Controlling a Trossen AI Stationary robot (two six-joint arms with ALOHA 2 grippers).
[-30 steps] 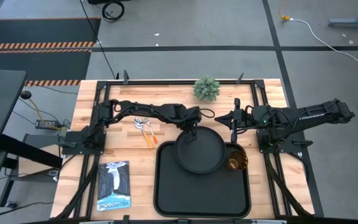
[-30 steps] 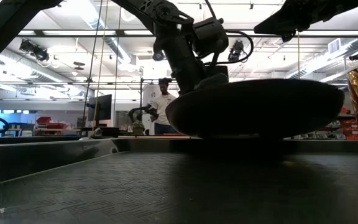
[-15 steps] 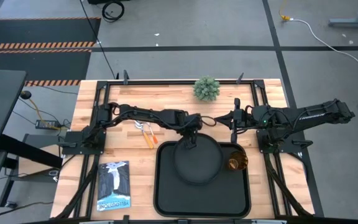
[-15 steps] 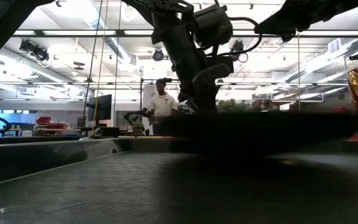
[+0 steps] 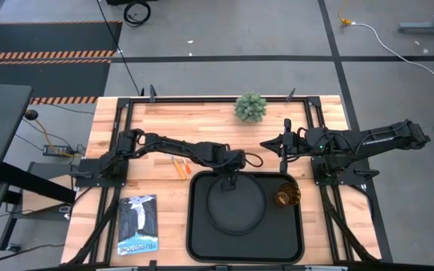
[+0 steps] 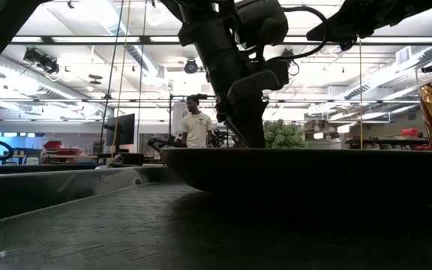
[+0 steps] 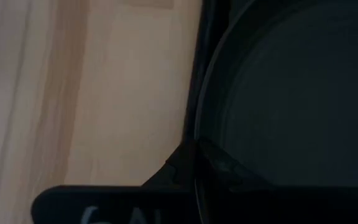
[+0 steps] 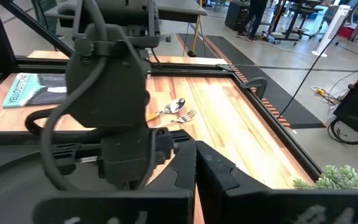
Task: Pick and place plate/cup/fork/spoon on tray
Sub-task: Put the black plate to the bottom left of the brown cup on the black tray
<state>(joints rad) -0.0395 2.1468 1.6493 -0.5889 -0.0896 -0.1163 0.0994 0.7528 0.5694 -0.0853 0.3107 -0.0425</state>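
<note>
The round black plate is inside the black rectangular tray, near its far side; the low view shows the plate level and low over the tray floor. My left gripper is shut on the plate's far rim. The amber cup stands in the tray's far right corner. The spoon and the fork lie on the wood left of the tray, partly under my left arm. My right gripper hangs shut and empty above the table beyond the tray. My left gripper pinches the plate's far rim between its two fingers, one inside the rim and one outside it. The fingers come down at it steeply from the far side. The plate sits level; whether its bottom touches the tray floor, I cannot tell.
A small green plant stands at the table's far edge. A book lies at the near left. A person stands in the room beyond the table. Bare tray floor lies on the near side of the plate.
My left gripper has gone toward the table's near edge, still shut on the plate. The plate, tilted and lifted over the tray's far rim a second ago, now sits level and low inside the tray.
</note>
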